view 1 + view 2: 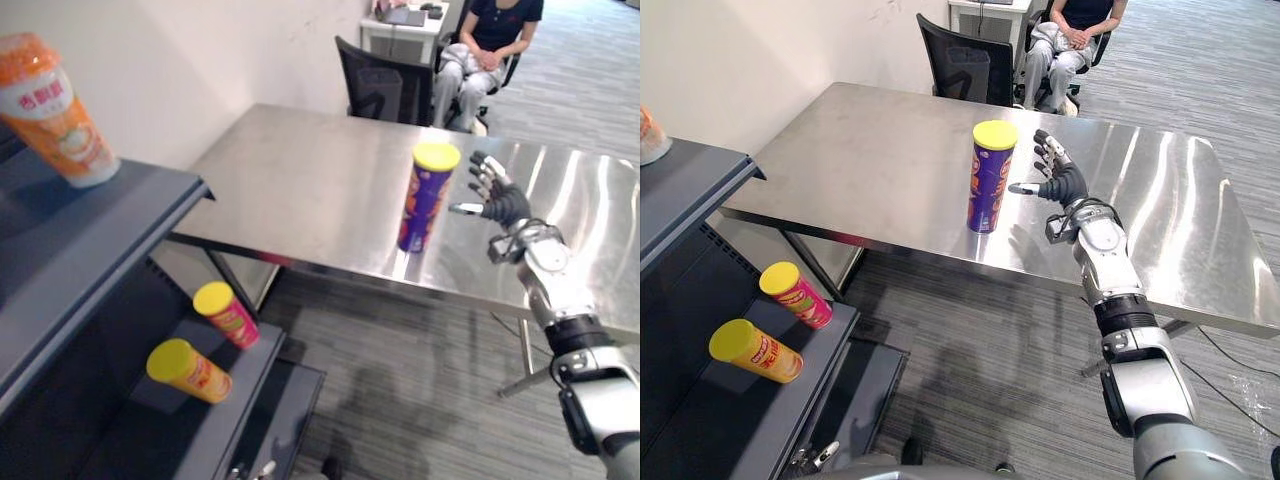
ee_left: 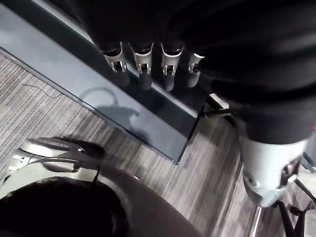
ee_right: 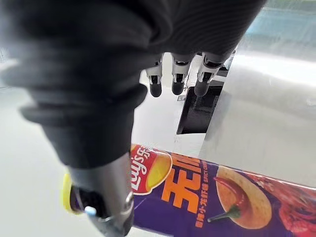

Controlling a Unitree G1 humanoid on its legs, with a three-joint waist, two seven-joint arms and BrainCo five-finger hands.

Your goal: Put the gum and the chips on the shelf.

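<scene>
A purple chips can (image 1: pixel 425 200) with a yellow lid stands upright near the front edge of the steel table (image 1: pixel 300 190). My right hand (image 1: pixel 500 200) is open just to its right, thumb stretched toward the can, fingers straight and apart from it. In the right wrist view the can (image 3: pixel 222 197) runs past the thumb and under the fingers (image 3: pixel 177 74). An orange-capped gum bottle (image 1: pixel 55 110) leans on the top board of the dark shelf (image 1: pixel 60 250) at the left. My left hand (image 2: pixel 143 61) hangs open, empty, above a dark shelf board (image 2: pixel 98 94).
On a lower shelf board stand a red can (image 1: pixel 228 314) and a yellow can (image 1: pixel 190 371), both yellow-lidded. Behind the table stands a black chair (image 1: pixel 375 85), and a person (image 1: pixel 485 45) sits by a white desk. Grey carpet lies between shelf and table.
</scene>
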